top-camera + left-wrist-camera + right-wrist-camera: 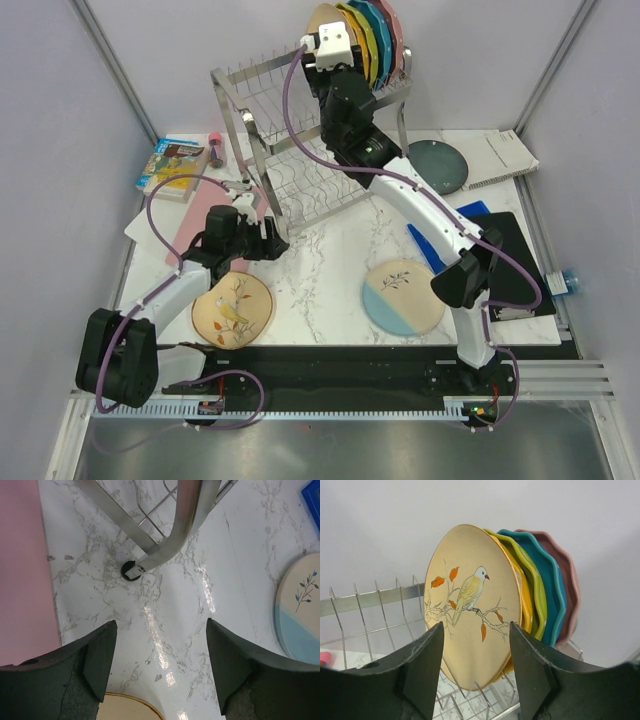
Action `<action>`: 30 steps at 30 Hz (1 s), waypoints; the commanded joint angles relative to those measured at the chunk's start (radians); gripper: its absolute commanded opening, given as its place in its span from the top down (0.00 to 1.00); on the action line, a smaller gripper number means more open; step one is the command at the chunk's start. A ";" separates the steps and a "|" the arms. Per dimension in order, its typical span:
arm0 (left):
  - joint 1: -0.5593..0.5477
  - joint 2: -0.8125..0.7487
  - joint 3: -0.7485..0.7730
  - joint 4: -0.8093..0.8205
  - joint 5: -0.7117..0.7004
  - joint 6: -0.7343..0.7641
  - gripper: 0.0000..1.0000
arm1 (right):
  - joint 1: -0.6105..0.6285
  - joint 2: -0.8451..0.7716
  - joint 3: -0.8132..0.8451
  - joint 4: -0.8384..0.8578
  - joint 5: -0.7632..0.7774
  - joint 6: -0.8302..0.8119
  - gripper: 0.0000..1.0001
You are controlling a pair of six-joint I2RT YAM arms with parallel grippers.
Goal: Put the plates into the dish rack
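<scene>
Pale lilac walls (50,120), white marble-veined table (330,255), aluminium corner posts (115,60), soft glare (156,642) on its glossy surface

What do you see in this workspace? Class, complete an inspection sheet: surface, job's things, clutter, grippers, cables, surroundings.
Surface: white marbled tabletop, glossy.
Job's things: silver wire dish rack holds one cream bird-painted plate upright on top; another cream bird plate, a blue-and-cream sprig plate and a dark teal plate lie flat on the table.
Clutter: four coloured scalloped plates in the rack; illustrated book; pink mat.
Grippers: left gripper open over tabletop by a rack leg; right gripper open at the racked plate.
Cables: purple cables along both arms.
Surroundings: plain pale walls.
</scene>
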 commanded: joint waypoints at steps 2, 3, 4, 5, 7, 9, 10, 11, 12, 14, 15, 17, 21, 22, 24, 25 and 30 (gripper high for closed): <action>0.016 -0.091 0.159 -0.126 -0.159 0.141 0.19 | 0.057 -0.172 -0.078 0.185 -0.006 -0.161 0.37; 0.032 -0.120 0.188 -0.189 -0.189 0.178 0.14 | 0.063 -0.230 -0.136 0.209 -0.009 -0.185 0.37; 0.047 -0.137 0.217 -0.246 -0.215 0.234 0.12 | 0.080 -0.259 -0.165 0.227 -0.009 -0.202 0.36; 0.071 -0.153 0.259 -0.360 -0.214 0.256 0.11 | 0.087 -0.292 -0.196 0.215 -0.008 -0.203 0.36; 0.168 -0.188 0.285 -0.462 -0.200 0.302 0.09 | 0.097 -0.382 -0.283 0.087 -0.009 -0.152 0.30; 0.265 -0.188 0.328 -0.628 -0.182 0.336 0.09 | 0.098 -0.483 -0.401 -0.030 -0.029 -0.014 0.25; 0.304 -0.177 0.342 -0.685 -0.177 0.371 0.08 | 0.098 -0.520 -0.446 -0.178 -0.055 0.035 0.20; 0.390 -0.177 0.355 -0.749 -0.153 0.391 0.08 | 0.100 -0.593 -0.493 -0.247 -0.086 0.141 0.18; 0.442 -0.177 0.360 -0.779 -0.133 0.407 0.08 | 0.098 -0.632 -0.597 -0.306 -0.157 0.188 0.16; 0.633 -0.162 0.374 -0.826 0.000 0.447 0.08 | 0.097 -0.731 -0.744 -0.447 -0.241 0.321 0.11; 0.686 -0.141 0.386 -0.902 0.042 0.459 0.09 | 0.097 -0.755 -0.777 -0.490 -0.315 0.340 0.10; 0.793 -0.054 0.455 -0.967 0.100 0.496 0.09 | 0.084 -0.796 -0.831 -0.582 -0.530 0.421 0.10; 0.900 0.113 0.535 -1.101 0.178 0.577 0.14 | 0.031 -0.807 -0.975 -0.613 -0.805 0.584 0.08; 0.909 0.144 0.538 -1.154 0.183 0.639 0.16 | 0.012 -0.804 -1.004 -0.587 -0.845 0.639 0.08; 0.935 0.207 0.524 -1.188 0.215 0.718 0.19 | -0.005 -0.769 -1.096 -0.547 -0.948 0.699 0.07; 0.935 0.220 0.506 -1.193 0.212 0.782 0.20 | -0.012 -0.751 -1.122 -0.508 -0.974 0.743 0.07; 0.937 0.251 0.344 -1.115 0.257 0.910 0.22 | -0.028 -0.728 -1.363 -0.236 -1.055 0.857 0.12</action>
